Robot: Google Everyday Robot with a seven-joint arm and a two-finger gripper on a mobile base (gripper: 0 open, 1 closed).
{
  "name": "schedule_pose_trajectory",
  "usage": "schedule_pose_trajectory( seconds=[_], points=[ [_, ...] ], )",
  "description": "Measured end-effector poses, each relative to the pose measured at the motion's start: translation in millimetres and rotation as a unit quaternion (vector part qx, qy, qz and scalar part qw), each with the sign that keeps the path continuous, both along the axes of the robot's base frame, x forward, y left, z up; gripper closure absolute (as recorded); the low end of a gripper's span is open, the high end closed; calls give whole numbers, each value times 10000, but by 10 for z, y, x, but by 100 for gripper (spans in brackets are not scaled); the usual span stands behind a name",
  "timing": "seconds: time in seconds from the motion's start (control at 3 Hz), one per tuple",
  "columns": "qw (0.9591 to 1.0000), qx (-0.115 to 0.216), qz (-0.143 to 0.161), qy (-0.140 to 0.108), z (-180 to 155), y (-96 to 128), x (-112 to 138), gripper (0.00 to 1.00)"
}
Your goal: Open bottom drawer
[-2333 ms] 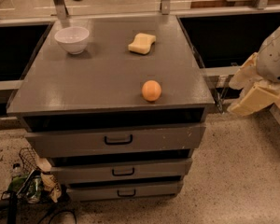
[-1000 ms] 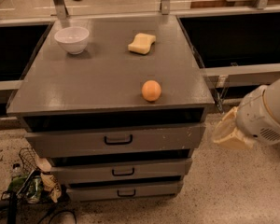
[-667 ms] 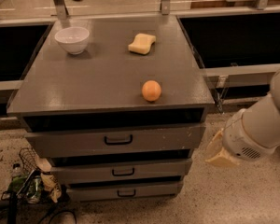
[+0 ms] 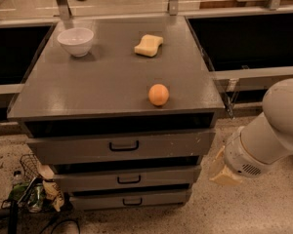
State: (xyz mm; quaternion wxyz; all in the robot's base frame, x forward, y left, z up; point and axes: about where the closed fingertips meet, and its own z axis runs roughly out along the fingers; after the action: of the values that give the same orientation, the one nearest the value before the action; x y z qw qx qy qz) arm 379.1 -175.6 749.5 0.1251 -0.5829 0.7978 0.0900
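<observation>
Grey bottom drawer point(image 4: 136, 198) sits shut at the foot of the stack, lowest of three, with its small black loop handle point(image 4: 132, 201) just above the floor. Tool point(image 4: 220, 170) hangs off the cabinet's right side, about level with the middle drawer point(image 4: 156, 177) and well apart from the handle. Whether it is apart or together: cannot tell, the wrist hides it.

Risks, as judged:
1. The handles are stacked close, so a slightly high approach hooks the middle drawer's loop instead.
2. The handle is low, so the wrist housing may scrape the floor.
3. The loop is slim, so a shallow hook slips off on the pull.
4. A jerky pull could rock the cabinet and roll the orange point(image 4: 158, 94) off the tabletop point(image 4: 102, 82).
</observation>
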Motion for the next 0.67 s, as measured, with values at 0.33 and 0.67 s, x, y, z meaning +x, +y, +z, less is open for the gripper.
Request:
schedule_pose_trajectory(
  seconds=[0.33, 0.67],
  points=[
    [9998, 103, -190, 17, -171, 70, -75, 100],
    [9983, 252, -520, 41, -573, 205, -212, 100]
  ],
)
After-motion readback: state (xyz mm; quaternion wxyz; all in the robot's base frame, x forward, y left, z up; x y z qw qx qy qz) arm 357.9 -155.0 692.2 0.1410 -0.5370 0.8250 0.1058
